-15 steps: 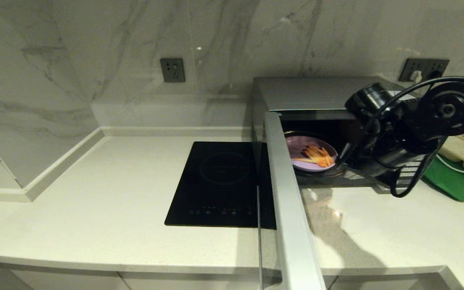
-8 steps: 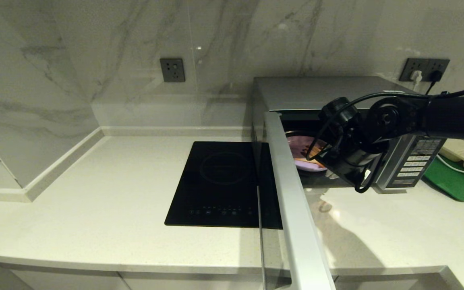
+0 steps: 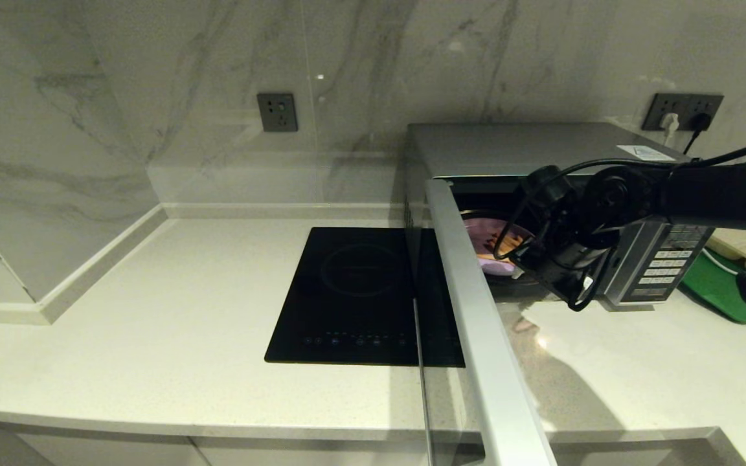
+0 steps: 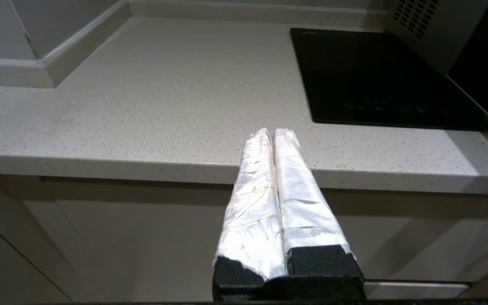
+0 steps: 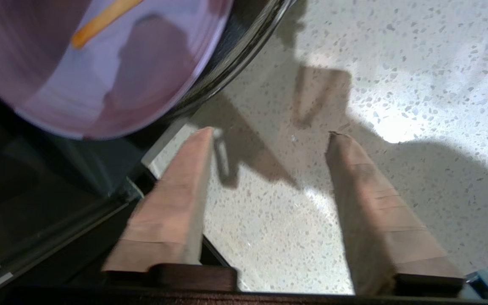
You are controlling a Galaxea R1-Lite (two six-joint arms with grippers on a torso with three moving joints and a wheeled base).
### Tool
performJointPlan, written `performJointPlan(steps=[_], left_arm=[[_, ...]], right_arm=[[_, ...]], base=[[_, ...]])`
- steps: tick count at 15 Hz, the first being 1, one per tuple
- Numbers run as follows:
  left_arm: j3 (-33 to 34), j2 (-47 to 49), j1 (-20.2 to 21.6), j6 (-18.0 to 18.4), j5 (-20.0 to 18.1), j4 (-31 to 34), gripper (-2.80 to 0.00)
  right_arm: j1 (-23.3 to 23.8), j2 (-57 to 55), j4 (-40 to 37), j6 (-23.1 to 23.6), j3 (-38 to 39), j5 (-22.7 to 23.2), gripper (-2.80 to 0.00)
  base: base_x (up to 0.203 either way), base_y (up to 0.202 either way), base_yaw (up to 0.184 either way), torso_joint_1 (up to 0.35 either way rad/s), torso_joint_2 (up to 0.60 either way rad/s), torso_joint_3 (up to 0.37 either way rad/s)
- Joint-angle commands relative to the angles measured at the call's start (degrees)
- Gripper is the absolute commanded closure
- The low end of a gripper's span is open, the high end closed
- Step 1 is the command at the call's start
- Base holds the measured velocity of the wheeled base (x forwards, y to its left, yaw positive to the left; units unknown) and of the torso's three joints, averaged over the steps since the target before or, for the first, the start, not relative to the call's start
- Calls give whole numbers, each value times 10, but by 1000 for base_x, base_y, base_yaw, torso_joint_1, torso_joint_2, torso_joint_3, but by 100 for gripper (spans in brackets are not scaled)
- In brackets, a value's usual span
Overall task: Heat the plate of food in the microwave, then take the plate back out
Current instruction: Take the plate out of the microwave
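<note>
The plate [image 3: 491, 241] is seen inside the open microwave [image 3: 515, 150], on the glass turntable, while the right gripper [image 5: 269, 140] is held at the near edge of the cavity with its jaws parted and nothing between them; the left gripper [image 4: 269, 140] is parked higher than the counter [image 3: 153, 310] top, jaws pressed together and empty. Whether the plate is going in or about to be fetched cannot be settled here, but either a grasp of its near rim or a clean withdrawal before the door [image 3: 470, 310] is swung is called for. No brand or label can be read; the keypad [image 3: 661, 265] markings are too small.
</note>
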State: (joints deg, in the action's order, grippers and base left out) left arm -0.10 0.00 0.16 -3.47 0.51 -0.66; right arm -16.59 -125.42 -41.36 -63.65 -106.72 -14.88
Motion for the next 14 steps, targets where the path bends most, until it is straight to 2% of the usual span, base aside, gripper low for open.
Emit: performJointPlan(steps=[1,6,14], left_arm=[[0,0,0,0,0,0,0],[0,0,0,0,0,0,0],[0,0,0,0,0,0,0]], right_arm=[[4,0,-2,-8,7,27,-280],[23,1,17,-10,11,59,-280],[31,1,35,-48,19,60,-280]], base=[[0,0,0,0,0,0],[0,0,0,0,0,0],[0,0,0,0,0,0]])
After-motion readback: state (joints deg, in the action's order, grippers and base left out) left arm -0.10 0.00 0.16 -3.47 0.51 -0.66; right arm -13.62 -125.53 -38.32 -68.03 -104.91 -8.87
